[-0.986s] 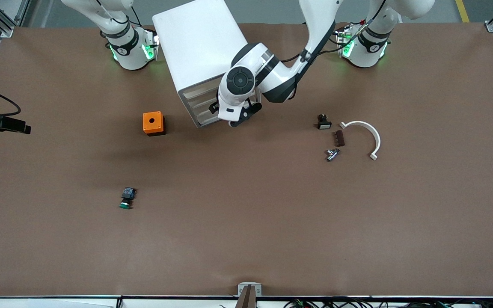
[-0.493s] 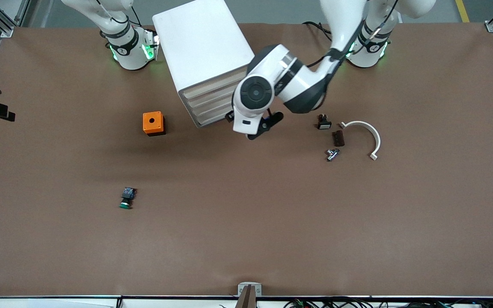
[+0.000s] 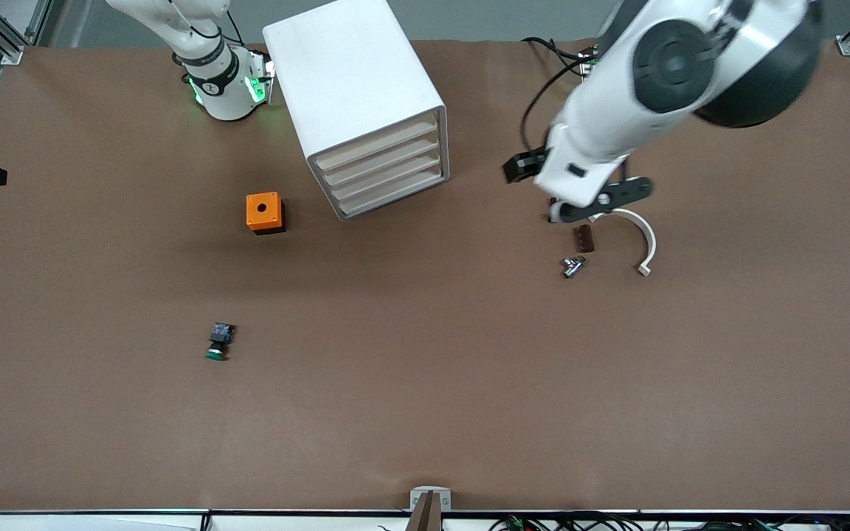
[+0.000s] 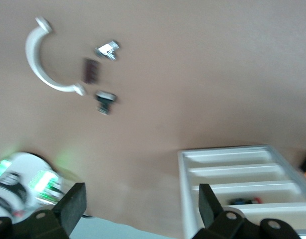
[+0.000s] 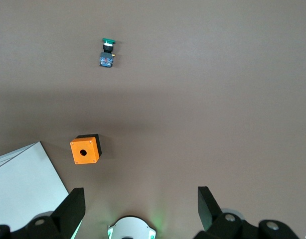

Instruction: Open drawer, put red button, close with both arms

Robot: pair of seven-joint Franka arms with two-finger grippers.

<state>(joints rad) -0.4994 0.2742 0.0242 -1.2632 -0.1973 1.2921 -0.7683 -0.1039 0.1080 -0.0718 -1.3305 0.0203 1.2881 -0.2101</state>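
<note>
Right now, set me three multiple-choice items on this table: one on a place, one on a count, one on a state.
1. Where does the orange box stand relative to the cabinet?
A. beside it, toward the right arm's end of the table
B. on top of it
C. inside it

2. How many drawers does the cabinet hold?
A. two
B. four
C. six

3. How is the left gripper?
A. shut on nothing
B. shut on a drawer front
C. open, holding nothing

Key: 1 A, the box sits on the table next to the cabinet. 2 B, four fronts are stacked. 3 C, its jaws stand wide apart with nothing between.
</note>
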